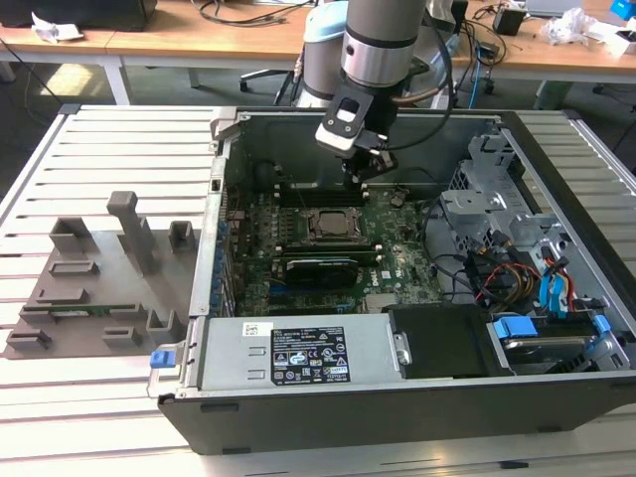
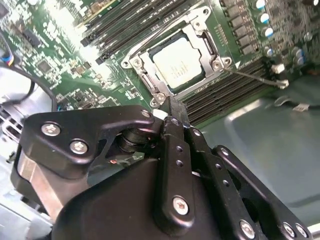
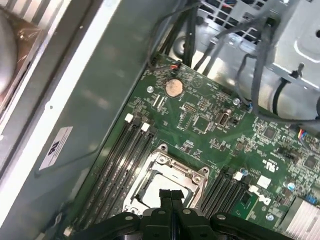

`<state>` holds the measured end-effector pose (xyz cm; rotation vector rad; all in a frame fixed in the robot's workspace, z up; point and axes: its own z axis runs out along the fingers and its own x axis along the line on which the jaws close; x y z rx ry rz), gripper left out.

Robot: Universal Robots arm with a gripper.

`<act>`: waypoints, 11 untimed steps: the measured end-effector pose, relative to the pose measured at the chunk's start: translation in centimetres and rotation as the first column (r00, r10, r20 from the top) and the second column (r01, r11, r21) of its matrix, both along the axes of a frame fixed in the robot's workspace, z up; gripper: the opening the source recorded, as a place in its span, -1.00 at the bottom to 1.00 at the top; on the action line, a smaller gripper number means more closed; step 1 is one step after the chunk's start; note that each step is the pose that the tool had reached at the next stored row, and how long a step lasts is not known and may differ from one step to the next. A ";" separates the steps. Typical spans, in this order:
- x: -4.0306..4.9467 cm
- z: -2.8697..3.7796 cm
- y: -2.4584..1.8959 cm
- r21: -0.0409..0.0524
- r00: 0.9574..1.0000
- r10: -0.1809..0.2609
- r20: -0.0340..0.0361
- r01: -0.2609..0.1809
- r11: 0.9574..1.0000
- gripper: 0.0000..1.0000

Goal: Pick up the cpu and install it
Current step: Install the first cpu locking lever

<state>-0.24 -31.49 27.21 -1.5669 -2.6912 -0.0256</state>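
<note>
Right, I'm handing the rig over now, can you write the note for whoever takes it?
The gripper: shut, holding nothing, hovering over the green motherboard, close to the socket.
The small square silvery-grey cpu: lying flat inside the dark metal socket frame.
Done: cpu picked up and set into the socket.
Left: the pictures cannot settle whether it is fully seated or the frame is latched; check both.

This looks like a robotics lab. An open computer case (image 1: 397,417) lies on a slatted metal bench (image 1: 99,149) beside grey fixture blocks (image 1: 129,234), under a robot arm (image 1: 383,35). Wooden desks (image 1: 199,45) behind carry loose cables (image 1: 234,10).
</note>
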 end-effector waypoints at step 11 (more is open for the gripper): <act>0.00 0.00 0.00 0.000 0.948 0.318 0.000 -0.318 0.948 -0.79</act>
